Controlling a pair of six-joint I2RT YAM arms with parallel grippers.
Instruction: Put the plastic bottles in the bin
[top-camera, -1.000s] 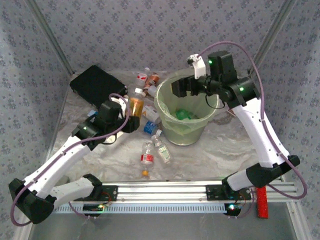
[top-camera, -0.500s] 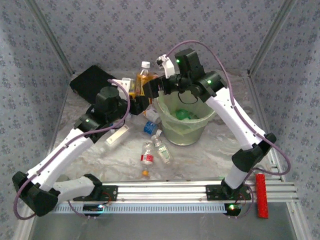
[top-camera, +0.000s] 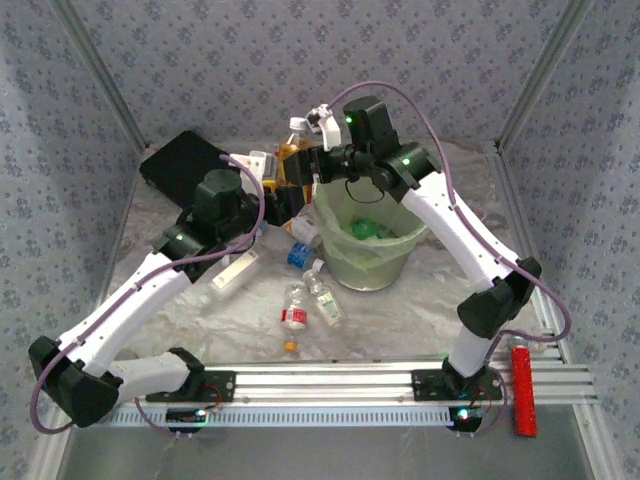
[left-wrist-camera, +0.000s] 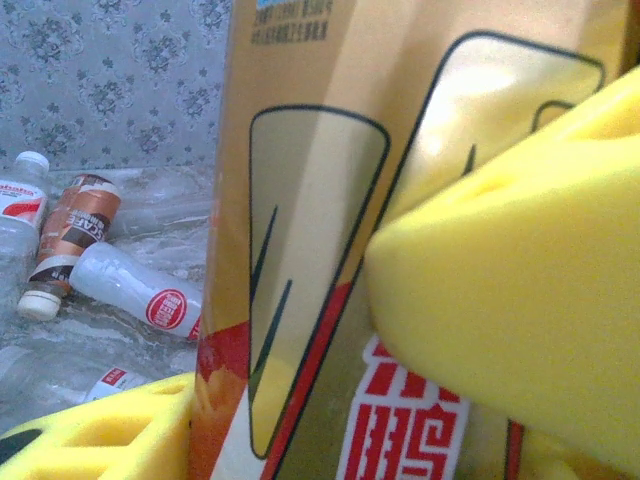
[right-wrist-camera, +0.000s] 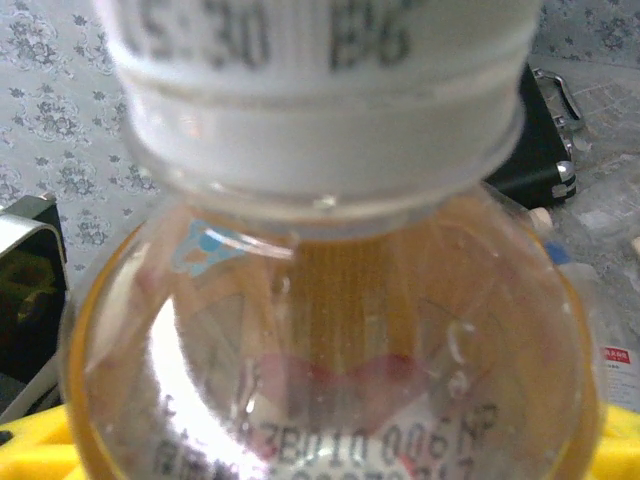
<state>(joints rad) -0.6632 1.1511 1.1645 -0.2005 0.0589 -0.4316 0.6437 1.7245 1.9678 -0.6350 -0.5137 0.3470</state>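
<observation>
Inside your grey floral-papered walls, above the marbled table, your left gripper clamps its yellow pads on the upright amber bottle just beside the far-left rim of the bin, while your right gripper straddles the bottle's upper body, its grip impossible to tell, and other bottles lie near the bin.
</observation>
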